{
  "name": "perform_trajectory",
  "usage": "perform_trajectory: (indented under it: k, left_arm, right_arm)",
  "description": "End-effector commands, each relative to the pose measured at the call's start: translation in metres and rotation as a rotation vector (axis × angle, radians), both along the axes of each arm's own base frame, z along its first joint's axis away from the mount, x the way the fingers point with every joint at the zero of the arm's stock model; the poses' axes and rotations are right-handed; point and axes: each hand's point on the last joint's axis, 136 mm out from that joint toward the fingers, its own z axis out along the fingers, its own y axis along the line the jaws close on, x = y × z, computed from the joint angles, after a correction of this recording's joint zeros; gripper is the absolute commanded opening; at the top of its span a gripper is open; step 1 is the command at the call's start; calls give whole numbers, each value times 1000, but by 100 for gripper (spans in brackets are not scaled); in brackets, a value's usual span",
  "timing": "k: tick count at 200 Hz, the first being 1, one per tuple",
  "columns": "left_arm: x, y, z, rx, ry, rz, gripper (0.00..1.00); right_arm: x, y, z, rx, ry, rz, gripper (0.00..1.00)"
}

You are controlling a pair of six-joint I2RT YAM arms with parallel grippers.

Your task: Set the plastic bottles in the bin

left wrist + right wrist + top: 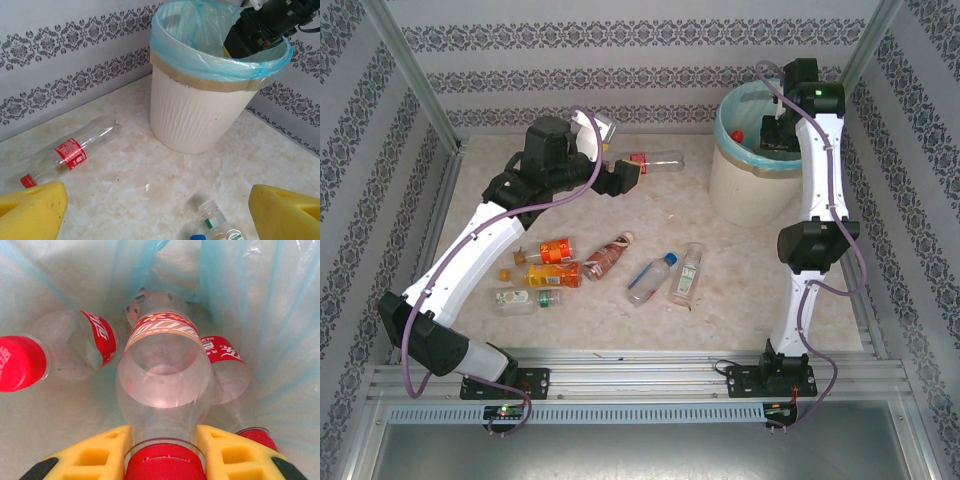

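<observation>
Closest to the arm bases, six bottles lie on their sides across the pale marbled table (750, 300). On the left, a clear bottle with a green cap (523, 298) sits just in front of an orange bottle (553, 275), and an orange-labelled bottle (554, 249) lies just behind that. A small orange-capped item (505, 272) beside them may be a short bottle, though it is too small to be sure. Toward the middle lie a brown bottle (608, 257), a blue-capped bottle (649, 279) and a clear bottle with a pale label (687, 272), near each other but apart.

Farther back, the left gripper (628, 175) hangs over the table with its yellow fingers (32, 210) spread wide and nothing between them. Just beyond it, a clear bottle with a red label (71, 152) and red cap lies on its side near the patterned back wall (60, 75), left of the bin.

The bin (740, 190) stands upright at the far right, cream-white and ribbed, with its light blue liner (210, 60) folded over the rim. The right gripper (772, 138) reaches down into its mouth. Its jaws are clamped on the neck of a clear bottle with an orange-and-cream label (165, 375), just under the red cap, and the bottle hangs base-down inside the liner. Below it rest a red-capped, red-labelled bottle (70, 347) on the left and a second red-labelled bottle (227, 370) on the right.
</observation>
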Motion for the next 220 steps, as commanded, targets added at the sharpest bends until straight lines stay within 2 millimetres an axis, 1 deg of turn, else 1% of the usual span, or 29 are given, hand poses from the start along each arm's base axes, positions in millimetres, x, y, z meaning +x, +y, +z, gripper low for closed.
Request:
perform_trajectory:
  k: [1, 29, 42, 55, 67, 78, 102, 120, 134, 156, 176, 206, 211, 220]
  left_arm:
    - [-8, 1, 6, 13, -32, -10, 94]
    - [-10, 1, 5, 10, -30, -9, 94]
    - [-10, 1, 4, 6, -25, -10, 94]
    - [-11, 1, 5, 3, -24, -11, 94]
    - [-12, 2, 5, 0, -25, -9, 94]
    - [-13, 2, 6, -2, -28, -9, 94]
    - [-12, 3, 4, 2, -25, -5, 94]
    - [-13, 3, 4, -3, -25, -6, 94]
    - [-13, 2, 5, -7, -28, -7, 94]
    - [-14, 3, 8, -10, -36, -7, 94]
    - [-14, 4, 10, -10, -43, -4, 94]
    - [-13, 5, 10, -10, -52, 8, 94]
    - [-12, 5, 9, -12, -51, 11, 94]
    - [-11, 6, 8, -9, -53, 18, 94]
  right_arm:
    - [-5, -2, -75, 39, 229, -8, 14]
    - [-1, -2, -87, 50, 244, -6, 18]
    - [0, -1, -88, 54, 246, -6, 20]
    - [-1, 0, -84, 59, 244, -9, 23]
    - [-2, 2, -76, 64, 223, -7, 25]
    - [-2, 3, -63, 66, 190, -6, 28]
    - [-1, 4, -29, 66, 93, -4, 41]
    - [-3, 10, 2, 88, 10, 5, 49]
    - [-6, 15, 27, 103, -58, 10, 52]
    - [-13, 21, 64, 111, -164, 17, 55]
    - [-20, 30, 92, 134, -244, 37, 56]
    - [-30, 51, 117, 208, -316, 88, 54]
    - [-31, 55, 116, 225, -315, 95, 53]
    - [-35, 61, 123, 251, -334, 108, 53]
